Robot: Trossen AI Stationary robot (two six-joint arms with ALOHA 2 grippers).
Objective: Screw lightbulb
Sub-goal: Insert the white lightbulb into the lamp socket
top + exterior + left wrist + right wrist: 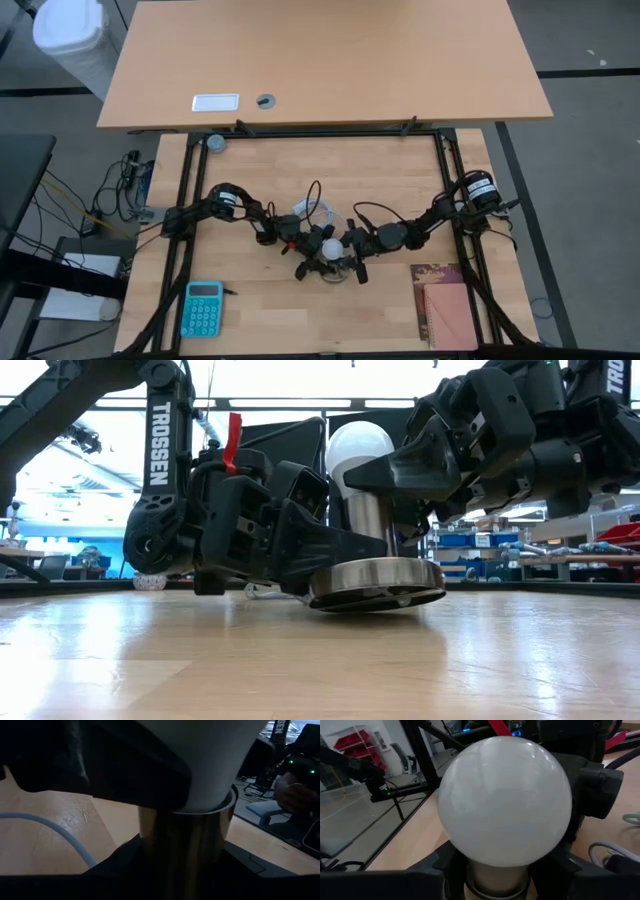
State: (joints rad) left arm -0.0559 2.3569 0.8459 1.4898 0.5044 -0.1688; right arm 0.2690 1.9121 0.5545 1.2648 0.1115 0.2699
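Checking progress: you have the lightbulb (360, 448) standing upright in the socket's metal sleeve (372, 525), both arms crowded round it at mid-table.
Landmark: take the socket base (378, 584), the flat silvery disc on the wooden table (320, 660), as your reference for everything below.
Bulb position: it sits directly above the base, its white globe clear of the sleeve and its narrow end down inside; no thread shows in any view.
Base attitude: in the low view the disc looks slightly tilted, one edge lifted off the wood.
Left gripper (330, 555): it comes in low on one side of the base, its fingers set about the sleeve just above the disc, partly parted; it reads as bracing the socket, though you cannot see the contact fully.
Right gripper (385, 475): it reaches in from the opposite side of the base, higher up, its fingers half parted at the bulb's neck and lower globe; whether they truly pinch the glass is not clear.
Cable (312, 208): the white lead loops just behind the base.
Done, as you can judge: bulb placed in the socket and probably partly turned in.
Left: more turns or a final snug; you cannot tell how deep it is seated.
Risk: the tilted base may slip if you twist hard.
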